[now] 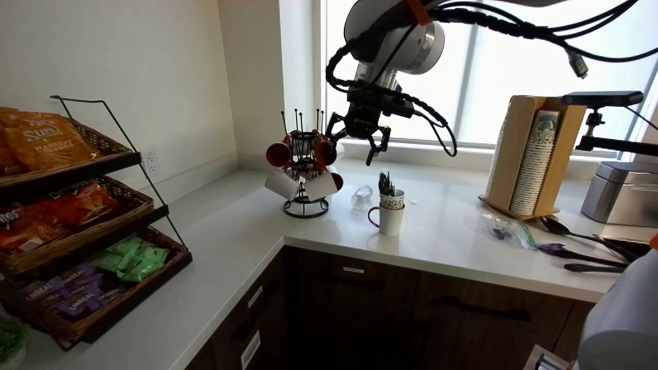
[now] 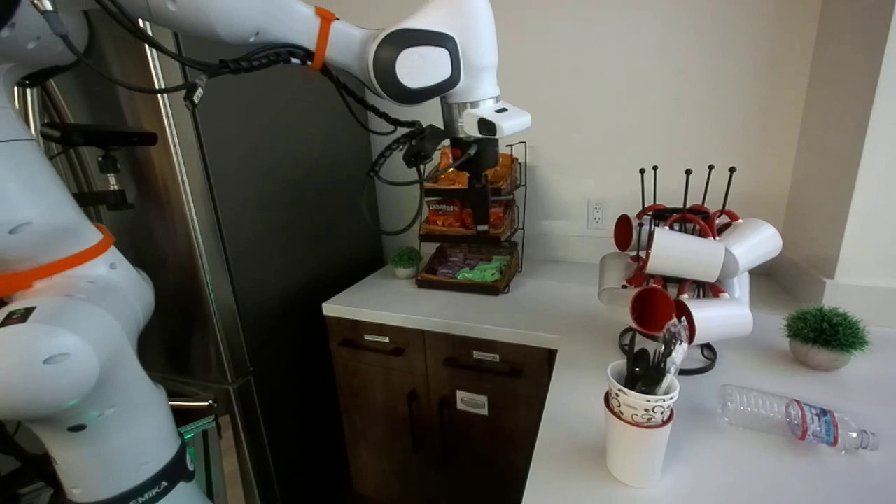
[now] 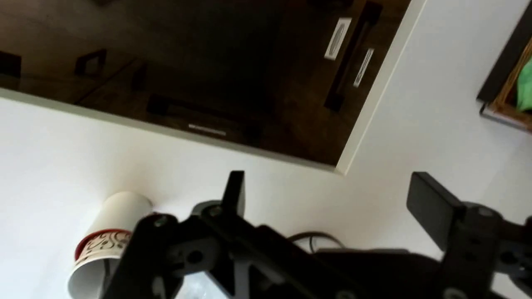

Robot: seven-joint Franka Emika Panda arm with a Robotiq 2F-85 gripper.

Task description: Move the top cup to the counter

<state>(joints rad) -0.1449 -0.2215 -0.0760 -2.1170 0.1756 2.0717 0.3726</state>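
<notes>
Legibly, brand names show on the snack stand [image 1: 103,167], which lies left of the mug rack [image 2: 708,357] in both exterior views and has three baskets [image 1: 126,191]. Orange bags [image 1: 46,136] in the top basket read "SUN" and "HARVEST"; red bags [image 1: 79,203] in the middle one say "Doritos"; purple packs [image 1: 82,298] in the lowest say "UNREAL", beside green packs [image 1: 136,259]. Farther left of the rack in an exterior view, the arm [image 2: 84,392] bears "EMIKA". Low and left of the rack there, three pale stickers [image 2: 472,402] mark the cabinet fronts [image 2: 381,399], too small to read.

On the rack hang at least three upper mugs [image 2: 684,253], above several lower mugs [image 2: 717,320]; which one the task means I cannot tell. One white mug [image 2: 635,455] with a red rim stands near the rack, holding at least one patterned paper cup [image 2: 640,408] and cutlery [image 2: 642,367]. One plastic bottle [image 2: 777,411] lies on its side near the rack, its label [image 2: 822,423] too small to read. Of two potted plants [image 2: 826,332], one sits just right of the rack in an exterior view, the other well left.

Spread wide, the gripper [image 3: 326,187] hangs above the counter [image 3: 291,199], apart from the rack, the white surface showing through its gap.
</notes>
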